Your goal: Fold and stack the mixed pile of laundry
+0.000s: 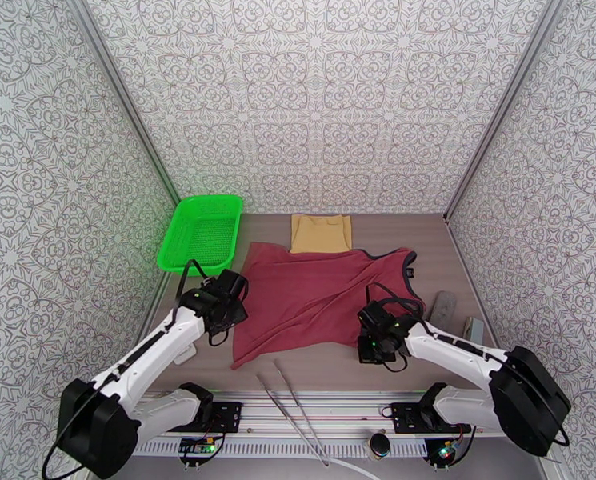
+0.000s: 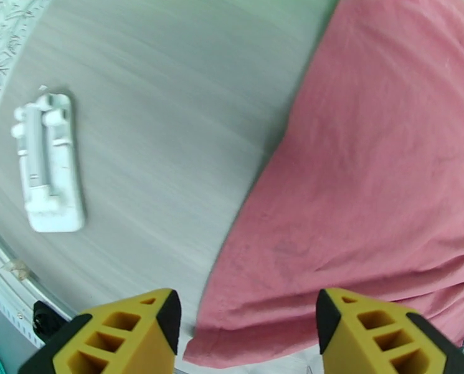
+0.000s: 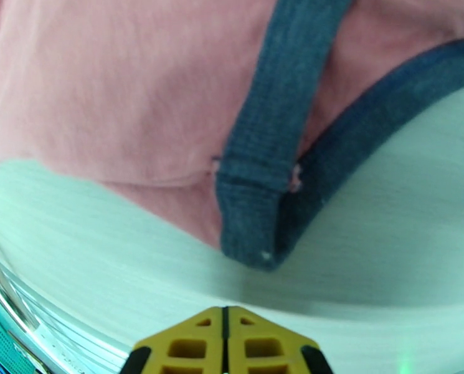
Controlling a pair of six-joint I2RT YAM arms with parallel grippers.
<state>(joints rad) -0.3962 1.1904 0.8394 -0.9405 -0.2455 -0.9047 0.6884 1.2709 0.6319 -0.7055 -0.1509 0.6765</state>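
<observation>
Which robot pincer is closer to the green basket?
Left. The left pincer hovers by the near corner of the green basket; the right pincer is across the maroon tank top, farther right.

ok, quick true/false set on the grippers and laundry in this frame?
1. The left gripper is open. True.
2. The right gripper is shut on the navy strap. False: it is shut on nothing; the strap lies just ahead of it.
3. The tan cloth lies in the green basket. False: it lies on the table, right of the basket.
4. The maroon tank top lies spread out on the table. True.
</observation>
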